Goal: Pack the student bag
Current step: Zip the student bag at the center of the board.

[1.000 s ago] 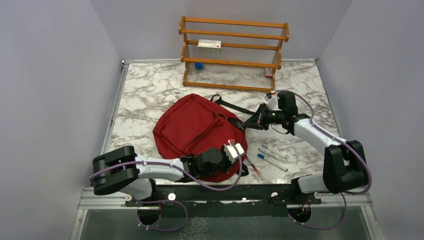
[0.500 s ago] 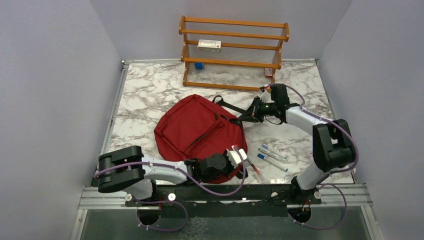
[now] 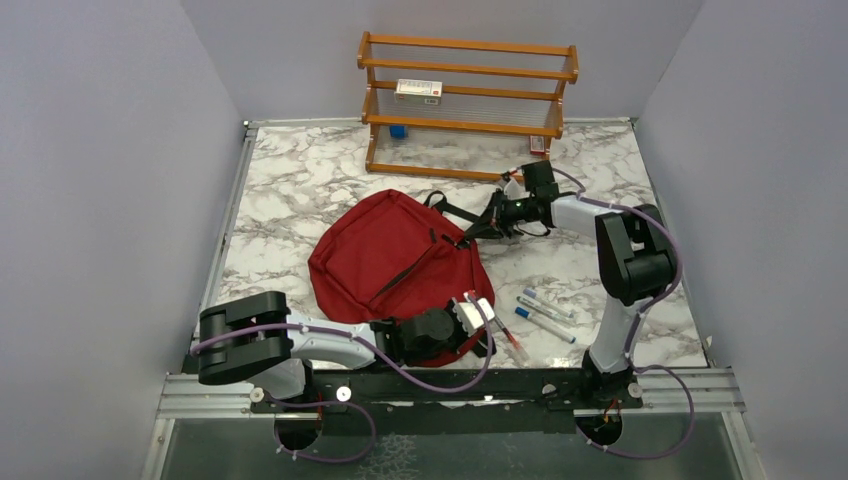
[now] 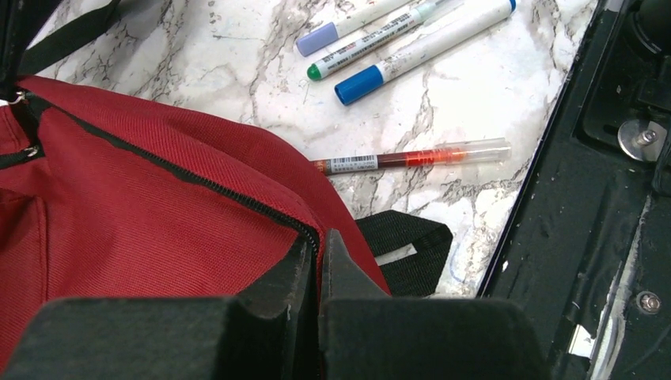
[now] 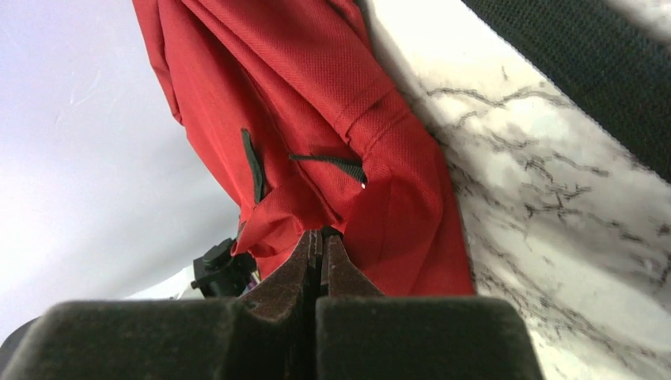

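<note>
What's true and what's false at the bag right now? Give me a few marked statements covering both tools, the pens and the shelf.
1. The left tool is shut on the student bag at its zipper edge. True.
2. The right tool hangs open above the table. False: it is shut on the bag's red fabric.
3. The pens are packed inside the bag. False: the markers and the red pen lie on the table beside the bag.
4. A white box sits on the wooden rack. True.
5. The bag rests on the rack. False: it lies on the table in front of the rack.
</note>
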`<state>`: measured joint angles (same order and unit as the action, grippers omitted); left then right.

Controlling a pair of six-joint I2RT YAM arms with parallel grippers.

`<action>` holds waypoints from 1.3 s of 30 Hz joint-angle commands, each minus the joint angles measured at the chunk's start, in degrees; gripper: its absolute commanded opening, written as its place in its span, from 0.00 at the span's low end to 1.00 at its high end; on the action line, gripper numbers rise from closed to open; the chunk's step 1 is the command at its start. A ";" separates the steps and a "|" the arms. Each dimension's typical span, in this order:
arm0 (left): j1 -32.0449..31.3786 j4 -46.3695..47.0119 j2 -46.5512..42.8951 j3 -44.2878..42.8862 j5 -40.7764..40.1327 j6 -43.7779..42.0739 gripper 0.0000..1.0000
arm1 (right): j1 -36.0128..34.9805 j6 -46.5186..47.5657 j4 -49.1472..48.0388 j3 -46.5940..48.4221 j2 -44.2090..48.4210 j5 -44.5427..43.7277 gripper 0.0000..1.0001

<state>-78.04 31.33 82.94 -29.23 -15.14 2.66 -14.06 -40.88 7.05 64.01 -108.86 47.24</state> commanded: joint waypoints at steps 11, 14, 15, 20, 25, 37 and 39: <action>-6.11 -1.36 1.09 -0.35 10.91 2.64 0.00 | 1.67 -0.51 -19.12 10.74 -3.77 -0.22 0.00; -6.33 -1.36 1.00 -0.46 11.40 2.10 0.00 | 1.67 0.41 -19.30 13.05 -4.99 1.50 0.00; -6.41 -1.36 1.04 -0.54 11.56 1.83 0.00 | 1.67 0.45 -19.27 13.74 -5.49 1.72 0.01; -7.21 -1.36 1.30 -1.07 12.14 0.35 0.00 | 1.50 0.34 -19.32 17.28 -8.47 2.01 0.00; -7.46 -1.34 1.53 -1.76 11.25 0.14 0.00 | 1.32 1.24 -18.22 20.56 -10.85 1.77 0.01; 2.64 -1.53 -4.70 -1.88 8.72 -0.89 0.00 | 1.32 8.72 -10.38 13.12 4.79 -8.83 0.24; 5.79 -1.74 -5.60 -1.83 9.95 -0.77 0.00 | 1.32 9.69 -8.92 9.87 10.01 -12.29 0.26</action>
<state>-78.26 29.39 80.47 -29.89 -8.45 1.17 -12.43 -35.27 -4.54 78.13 -109.51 43.70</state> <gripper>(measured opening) 0.027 0.242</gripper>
